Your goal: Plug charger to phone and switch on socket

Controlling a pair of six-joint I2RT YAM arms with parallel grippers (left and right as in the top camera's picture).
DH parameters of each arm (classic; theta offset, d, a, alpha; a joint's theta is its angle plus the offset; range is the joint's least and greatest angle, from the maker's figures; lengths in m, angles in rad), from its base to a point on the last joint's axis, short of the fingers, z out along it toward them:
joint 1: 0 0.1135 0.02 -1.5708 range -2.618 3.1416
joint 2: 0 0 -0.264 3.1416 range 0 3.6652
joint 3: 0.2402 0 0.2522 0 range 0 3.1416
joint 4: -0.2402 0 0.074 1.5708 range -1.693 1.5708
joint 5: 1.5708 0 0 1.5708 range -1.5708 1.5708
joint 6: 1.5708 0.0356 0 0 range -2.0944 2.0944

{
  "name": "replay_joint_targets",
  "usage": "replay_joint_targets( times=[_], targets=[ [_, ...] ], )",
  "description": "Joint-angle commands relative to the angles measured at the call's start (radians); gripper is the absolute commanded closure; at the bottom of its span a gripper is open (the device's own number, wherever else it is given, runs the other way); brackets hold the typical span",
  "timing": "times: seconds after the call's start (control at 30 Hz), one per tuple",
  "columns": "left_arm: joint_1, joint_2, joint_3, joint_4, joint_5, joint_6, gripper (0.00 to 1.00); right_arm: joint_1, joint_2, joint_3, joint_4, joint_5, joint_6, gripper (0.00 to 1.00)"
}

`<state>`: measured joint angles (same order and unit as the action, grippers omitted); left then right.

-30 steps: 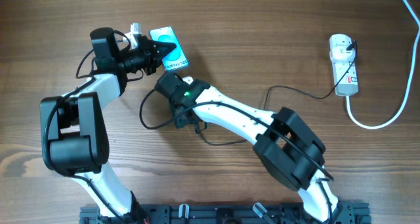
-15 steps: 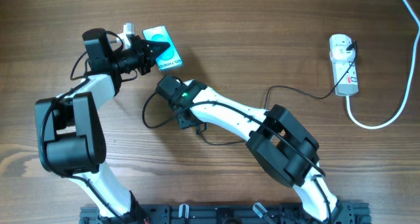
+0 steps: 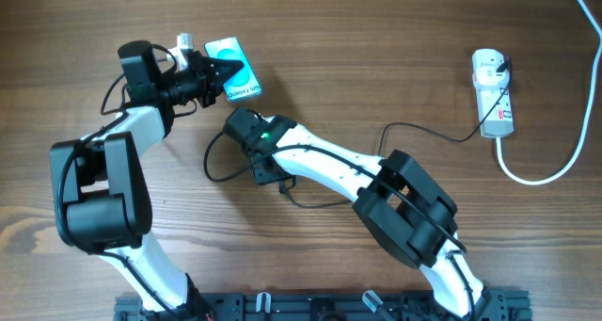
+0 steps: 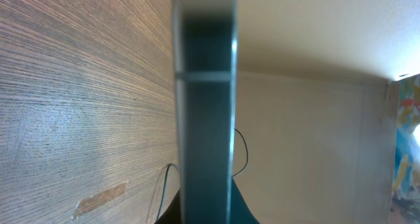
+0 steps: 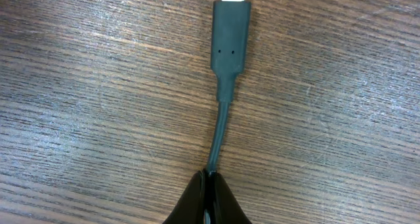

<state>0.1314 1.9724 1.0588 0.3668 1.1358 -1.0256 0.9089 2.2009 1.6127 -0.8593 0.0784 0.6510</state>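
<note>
Wooden surface [image 3: 376, 39] first, with the socket [image 3: 493, 93] lying out at two o'clock. Up at eleven o'clock, the phone [image 3: 235, 69] is pinched edge-on in the left fingers [image 3: 218, 76]. Near centre, the right fingers [image 5: 190, 204] are pressed together on the charger [image 5: 222, 119], just behind its connector.

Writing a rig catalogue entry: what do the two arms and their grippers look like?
Both the left arm and right arm have smooth white shell links joined by bulky black joint housings. The left gripper and right gripper are black, tapering to pointed fingers. A small green light glows on the right wrist, and a thin black cable loops beside the left wrist.
</note>
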Motion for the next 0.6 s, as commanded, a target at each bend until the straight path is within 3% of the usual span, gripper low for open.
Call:
replay_joint_targets(
  times=[0.0, 0.13, 0.37, 0.57],
  targets=[
    [0.005, 0.002, 0.021, 0.010, 0.043, 0.023, 0.96, -0.014, 0.023, 0.011, -0.003, -0.068, 0.011, 0.96],
    [0.005, 0.002, 0.021, 0.010, 0.054, 0.023, 0.96, -0.045, -0.064, 0.011, -0.005, -0.102, 0.000, 0.96],
    [-0.018, 0.002, 0.021, -0.020, 0.077, 0.028, 0.96, -0.058, -0.330, 0.010, -0.023, -0.103, -0.164, 0.95],
    [-0.099, 0.002, 0.021, -0.011, 0.087, 0.031, 0.96, -0.059, -0.420, 0.010, -0.116, -0.172, -0.238, 0.95]
  ],
)
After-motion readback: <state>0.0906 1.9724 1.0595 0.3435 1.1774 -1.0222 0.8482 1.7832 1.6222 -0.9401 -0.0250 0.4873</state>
